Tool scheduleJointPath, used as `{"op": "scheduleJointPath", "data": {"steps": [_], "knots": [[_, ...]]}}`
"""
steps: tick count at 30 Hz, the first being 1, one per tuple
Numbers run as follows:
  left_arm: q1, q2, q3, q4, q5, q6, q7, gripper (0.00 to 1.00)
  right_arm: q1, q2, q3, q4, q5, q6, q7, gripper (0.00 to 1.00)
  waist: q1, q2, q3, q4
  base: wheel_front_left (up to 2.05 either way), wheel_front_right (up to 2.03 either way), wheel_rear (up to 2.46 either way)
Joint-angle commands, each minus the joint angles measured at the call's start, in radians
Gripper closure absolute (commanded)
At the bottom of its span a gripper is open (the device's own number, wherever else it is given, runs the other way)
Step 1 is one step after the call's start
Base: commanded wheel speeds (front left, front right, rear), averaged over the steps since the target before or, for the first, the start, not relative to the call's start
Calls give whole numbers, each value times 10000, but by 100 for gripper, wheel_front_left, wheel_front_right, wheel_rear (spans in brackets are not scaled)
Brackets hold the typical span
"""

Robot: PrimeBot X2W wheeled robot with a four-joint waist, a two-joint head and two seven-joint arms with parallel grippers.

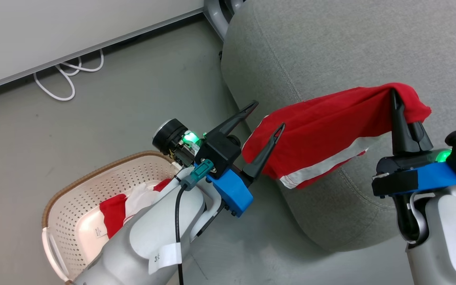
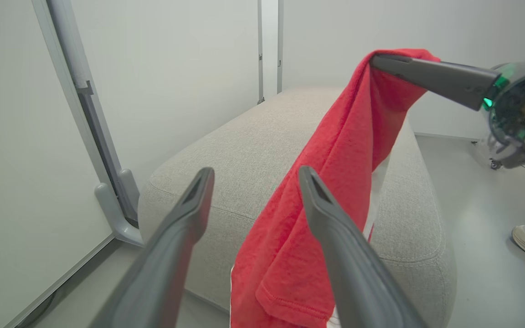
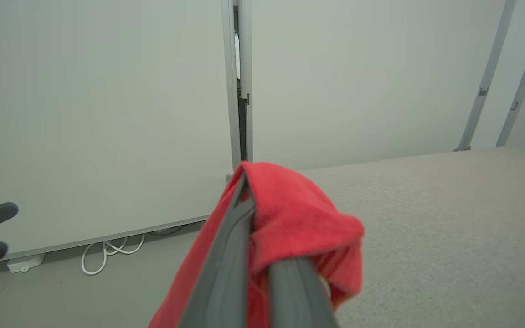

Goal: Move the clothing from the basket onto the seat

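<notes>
The right gripper, clamped on the clothing at its top fold, hangs it over the seat at its near edge, evidently for laying down. The left gripper, wide open and empty, flanks the lower end.

The one mark that can partly be read stands on a white tag wrapped like a small flag around the black cable that runs along the pale left forearm, low in the head view. Its dark printed characters begin with a "3"; what follows is cut off by the tag's curve and cannot be made out. On the floor of the basket, just beside the forearm's edge in that view, a small white label sticker carries faint grey print, too small and blurred to read.
</notes>
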Motion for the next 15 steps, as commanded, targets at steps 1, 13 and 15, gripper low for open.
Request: {"op": "scheduleJointPath", "data": {"steps": [1,13,15], "knots": [[46,14,10,16,33,1,-12,0,140,42,-39,-97,-10,1,-38,100,-1,-1,-3,-54,0,0,0],[-298,174,-78,-267,107,110,26,0,-651,117,-319,-559,-34,1,-38,100,-1,-1,474,-82,0,0,0],[-443,264,-68,-385,188,137,88,0,-1167,117,-551,-731,-61,1,-38,100,-1,-1,792,-30,0,0,0]]}}
